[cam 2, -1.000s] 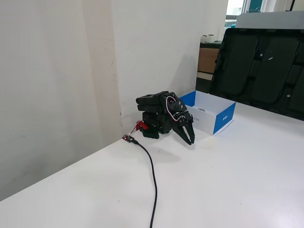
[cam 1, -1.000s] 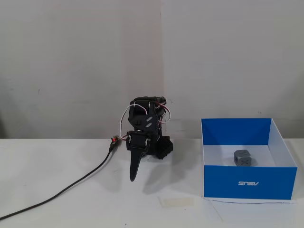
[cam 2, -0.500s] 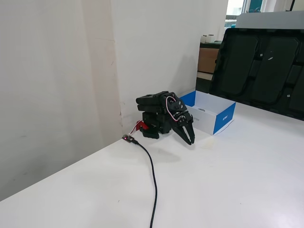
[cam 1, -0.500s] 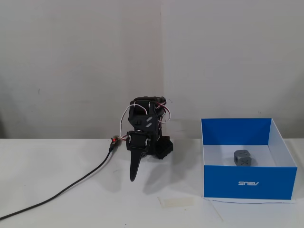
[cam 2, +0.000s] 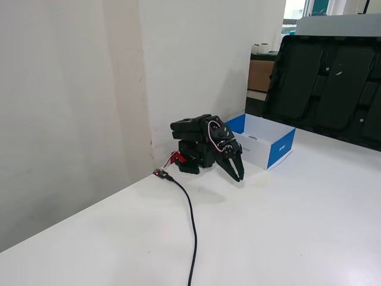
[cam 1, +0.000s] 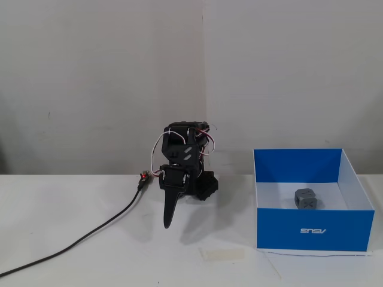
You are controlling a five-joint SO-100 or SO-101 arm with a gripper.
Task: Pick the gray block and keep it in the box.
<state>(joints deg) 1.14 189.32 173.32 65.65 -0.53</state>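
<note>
The gray block (cam 1: 306,198) lies inside the box (cam 1: 281,228), a blue tray with a white interior, on the table's right in a fixed view. In the other fixed view the box (cam 2: 280,149) stands behind the arm, and the block is barely visible inside it. The black arm is folded low over its base. My gripper (cam 1: 167,222) points down at the table, left of the box and well apart from it. Its jaws are together with nothing between them. It also shows in the other fixed view (cam 2: 238,176).
A black cable (cam 1: 90,236) runs from the arm's base across the white table toward the front left; it also shows in the other fixed view (cam 2: 191,226). A strip of pale tape (cam 1: 222,254) lies on the table. Large black trays (cam 2: 333,77) lean behind the table.
</note>
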